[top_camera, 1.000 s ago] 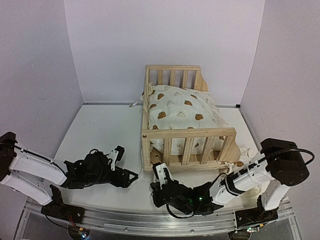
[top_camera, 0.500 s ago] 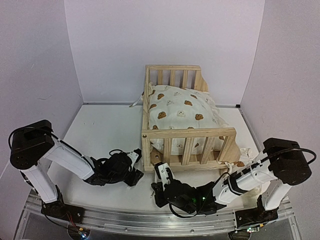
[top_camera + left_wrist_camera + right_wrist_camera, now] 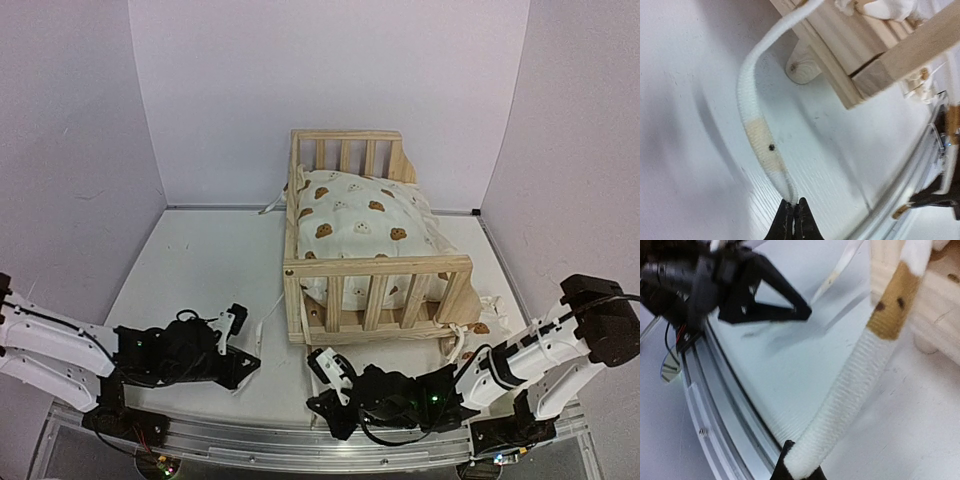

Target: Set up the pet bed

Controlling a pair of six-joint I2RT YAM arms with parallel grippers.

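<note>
The pet bed, a pale wooden slatted frame, stands at the middle of the table with a cream bear-print cushion bulging inside it. My left gripper lies low by the bed's front left corner. In the left wrist view it is shut on the end of a white tie that curves up past a round foot. My right gripper sits in front of the bed. In the right wrist view it is shut on a thick white tie with a brown bear patch.
A metal rail runs along the near table edge, just in front of both grippers. More cushion ties and cloth bunch at the bed's front right corner. White walls close in the back and both sides.
The left gripper went in to the bed's front left corner, shut on the tie there and drew back toward the near left. The right gripper shifted slightly nearer, still holding its tie.
</note>
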